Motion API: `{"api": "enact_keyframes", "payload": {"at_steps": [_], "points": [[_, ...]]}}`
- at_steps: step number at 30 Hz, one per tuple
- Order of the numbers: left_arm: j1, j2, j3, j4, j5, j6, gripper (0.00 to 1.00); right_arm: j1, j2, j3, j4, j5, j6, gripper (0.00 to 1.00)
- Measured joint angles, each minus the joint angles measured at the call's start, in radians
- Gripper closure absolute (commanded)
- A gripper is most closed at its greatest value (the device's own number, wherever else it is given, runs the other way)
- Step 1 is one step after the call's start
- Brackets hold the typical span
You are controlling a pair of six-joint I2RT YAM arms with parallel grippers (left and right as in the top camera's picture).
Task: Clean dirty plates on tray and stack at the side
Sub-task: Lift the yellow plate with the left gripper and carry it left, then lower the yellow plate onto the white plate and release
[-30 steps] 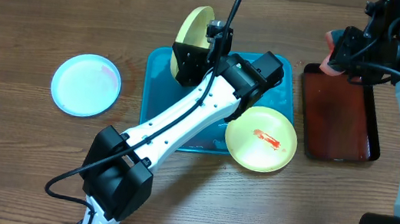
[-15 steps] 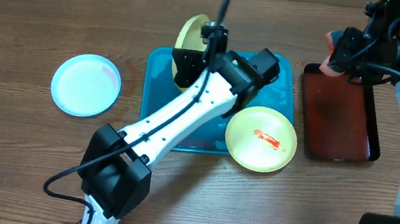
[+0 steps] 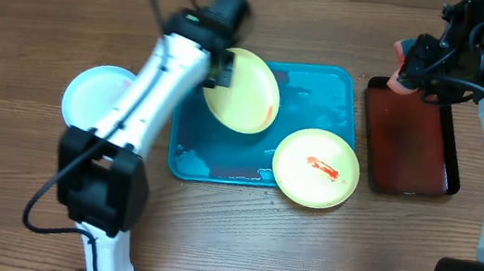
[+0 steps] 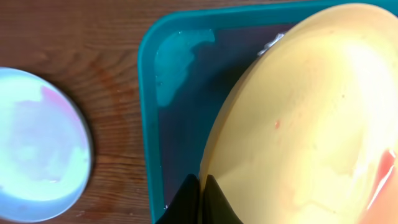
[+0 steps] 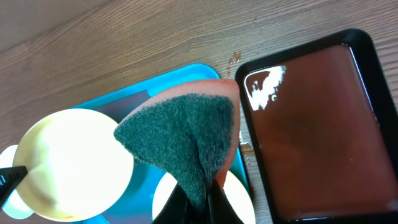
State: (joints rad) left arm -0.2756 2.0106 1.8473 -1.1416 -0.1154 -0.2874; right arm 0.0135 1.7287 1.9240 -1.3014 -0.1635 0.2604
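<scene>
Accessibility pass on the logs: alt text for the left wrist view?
Left claw grips the rim of a yellow-green plate over the teal tray. A pale blue-white plate lies on the wooden table beside the tray.

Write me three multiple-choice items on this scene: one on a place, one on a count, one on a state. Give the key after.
1. Where does the pale blue plate lie?
A. On the table, left of the teal tray
B. Inside the teal tray
C. On top of another plate

2. How many plates show in the overhead view?
A. One
B. Two
C. Three

3. What is the right end effector doing?
A. Open and empty
B. Shut on the sponge
C. Shut on a plate

Key:
1 A, it rests on bare wood beside the tray's left rim.
2 C, there is the pale blue one, the held yellow-green plate in the left end effector, and the smeared yellow-green plate at the tray's corner.
3 B, the right wrist view shows it pinching the green-faced sponge.
</scene>
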Motion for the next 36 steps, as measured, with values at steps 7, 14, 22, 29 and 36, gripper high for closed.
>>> {"api": "enact_keyframes", "payload": {"at_steps": [7,14,22,29,36], "points": [[0.278,0.000,0.000,-0.047,0.218,0.058,0.96,0.000,0.000,0.000,0.000,0.004,0.000,0.96],[0.525,0.000,-0.002,-0.047,0.189,-0.014,0.96,0.000,0.000,0.000,0.000,0.006,0.000,0.96],[0.615,0.000,-0.127,-0.004,0.005,-0.176,0.96,0.000,0.000,0.000,0.000,0.007,0.001,0.96],[0.652,0.000,-0.281,0.103,-0.047,-0.245,0.96,0.000,0.000,0.000,0.000,0.006,0.000,0.96],[0.657,0.000,-0.317,0.127,-0.051,-0.257,0.96,0.000,0.000,0.000,-0.001,0.007,0.001,0.96]]}}
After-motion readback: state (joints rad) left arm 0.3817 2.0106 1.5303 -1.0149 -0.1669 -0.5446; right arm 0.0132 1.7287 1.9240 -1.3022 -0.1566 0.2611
